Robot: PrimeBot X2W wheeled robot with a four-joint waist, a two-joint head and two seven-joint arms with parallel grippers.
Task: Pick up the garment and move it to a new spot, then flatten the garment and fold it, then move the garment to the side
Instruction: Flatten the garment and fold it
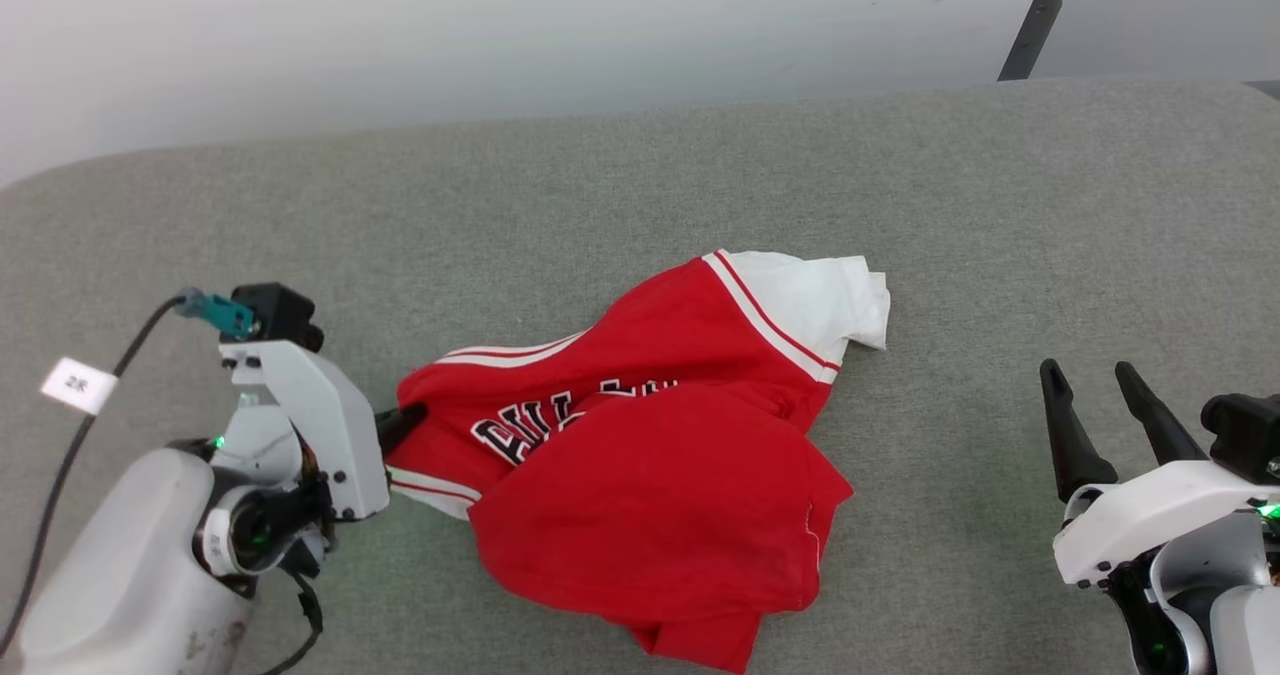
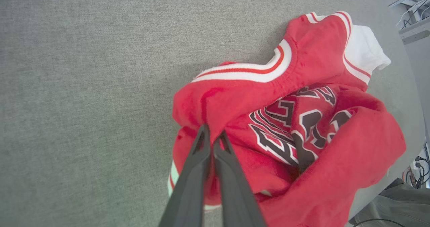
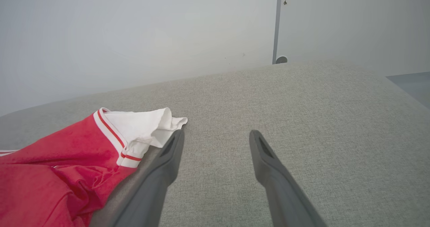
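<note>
**Red garment [image 1: 660, 475] at the left gripper [image 1: 410, 417], right gripper [image 1: 1086, 367] wide and empty**

Nearest to us in the left wrist view, the left gripper [image 2: 213, 129] has its two dark fingers almost together, with a thin slit between them. Their tips are pressed into a red fold at the near edge of the garment [image 2: 319, 173]. We cannot tell whether any cloth is pinched between them. From those tips the garment spreads ahead and to the right in that view. First comes a red-and-white striped band [image 2: 255, 70] just beyond the tips. The black-and-white lettering [image 2: 295, 119] lies to their right, partly buried under a loose red flap. The white sleeve [image 2: 364, 48] is at the far right end.

In its own wrist view, the right gripper [image 3: 217, 133] has its fingers spread far apart, with nothing between them. It is above bare grey cloth surface [image 3: 302, 102]. The garment [image 3: 50, 153] lies off to this gripper's left, with the white sleeve [image 3: 144, 126] as its closest part. In the head view a clear stretch of grey surface [image 1: 640, 185] separates the two, so they are apart.

The garment lies crumpled and bunched on the grey surface between the two grippers, much closer to the left one. Beyond both sets of fingertips the surface runs on to a pale wall [image 3: 134, 35].
</note>
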